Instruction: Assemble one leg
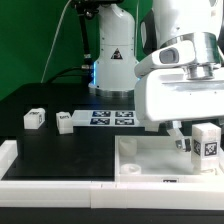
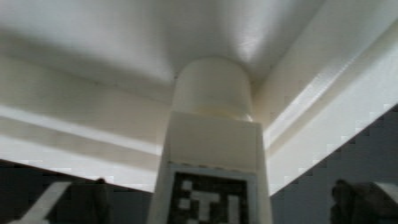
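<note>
A white leg [image 1: 207, 143] with a black-and-white tag stands upright in the corner of the large white panel [image 1: 140, 160] nearest the exterior view's right. My gripper [image 1: 196, 146] straddles it. In the wrist view the leg [image 2: 215, 130] rises between the two dark fingers [image 2: 365, 200], with a gap on each side, so the jaws are open around it. Its tag faces the camera low in that view. The panel's corner walls [image 2: 107, 110] fill the background. Two more legs [image 1: 35, 117] [image 1: 65, 121] lie on the black table at the exterior view's left.
The marker board [image 1: 112, 118] lies on the table behind the panel. The arm's base [image 1: 113, 60] stands at the back. A white rim [image 1: 40, 185] runs along the table's front edge.
</note>
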Tool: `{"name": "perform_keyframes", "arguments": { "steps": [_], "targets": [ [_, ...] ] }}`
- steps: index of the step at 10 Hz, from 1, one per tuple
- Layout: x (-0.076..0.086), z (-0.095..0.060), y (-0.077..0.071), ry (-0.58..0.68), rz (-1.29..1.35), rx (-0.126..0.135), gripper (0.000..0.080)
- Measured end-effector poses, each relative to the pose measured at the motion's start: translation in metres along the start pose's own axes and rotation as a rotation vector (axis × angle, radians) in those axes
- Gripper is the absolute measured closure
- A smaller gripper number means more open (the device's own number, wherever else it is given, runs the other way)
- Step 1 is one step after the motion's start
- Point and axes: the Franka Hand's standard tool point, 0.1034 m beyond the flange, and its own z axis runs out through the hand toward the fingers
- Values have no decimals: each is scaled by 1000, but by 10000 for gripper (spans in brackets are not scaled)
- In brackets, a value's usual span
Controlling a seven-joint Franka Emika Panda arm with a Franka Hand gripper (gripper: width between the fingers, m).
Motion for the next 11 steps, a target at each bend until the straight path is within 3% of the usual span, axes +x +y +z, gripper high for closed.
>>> {"name": "perform_keyframes", "arguments": {
  "steps": [4, 8, 11],
  "targets": [
    [0, 0, 0, 0, 0, 0, 150],
    [16, -19, 3, -18, -4, 8, 150],
    [13, -16, -1, -58, 0, 24, 150]
  ]
}}
